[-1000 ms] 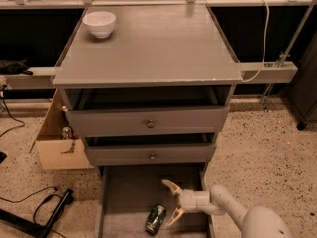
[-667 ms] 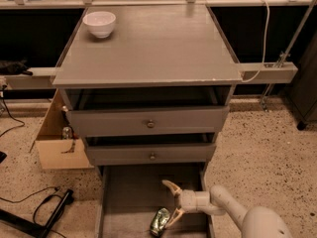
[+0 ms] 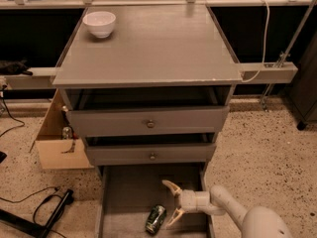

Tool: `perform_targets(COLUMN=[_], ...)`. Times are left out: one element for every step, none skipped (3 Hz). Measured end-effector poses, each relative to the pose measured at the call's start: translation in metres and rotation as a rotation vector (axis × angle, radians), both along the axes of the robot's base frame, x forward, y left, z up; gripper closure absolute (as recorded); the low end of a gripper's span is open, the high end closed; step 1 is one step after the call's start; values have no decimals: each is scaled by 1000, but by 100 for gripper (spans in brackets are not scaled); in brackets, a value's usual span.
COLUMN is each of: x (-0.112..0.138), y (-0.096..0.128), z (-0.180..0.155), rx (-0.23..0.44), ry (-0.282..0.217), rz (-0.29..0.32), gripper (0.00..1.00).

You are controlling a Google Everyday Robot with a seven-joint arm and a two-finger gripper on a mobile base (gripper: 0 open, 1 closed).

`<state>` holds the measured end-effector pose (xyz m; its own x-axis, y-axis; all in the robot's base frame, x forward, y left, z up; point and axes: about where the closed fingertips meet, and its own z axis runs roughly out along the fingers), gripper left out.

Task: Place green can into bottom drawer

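Observation:
The green can lies on its side on the floor of the bottom drawer, near the drawer's front middle. The drawer is pulled out below the two upper grey drawers. My gripper reaches in from the lower right, just right of the can. Its two pale fingers are spread wide, one up at the back and one low beside the can, and nothing is between them. The can is free of the gripper.
A white bowl stands at the back left of the grey cabinet top. A cardboard box sits on the floor left of the cabinet. Black cables and a black bar lie at the lower left.
The can has rolled a little, still lying on its side on the drawer floor, slightly left of the gripper. The gripper has stayed open in about the same place.

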<state>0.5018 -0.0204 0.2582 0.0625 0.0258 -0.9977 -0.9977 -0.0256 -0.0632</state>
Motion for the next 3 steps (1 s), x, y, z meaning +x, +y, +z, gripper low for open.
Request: perform_targets(x=[0,0,0], y=[0,0,0], z=[0,0,0], rx=[0,0,0], ry=[0,0,0], rz=[0,0,0], gripper=[0,0,0])
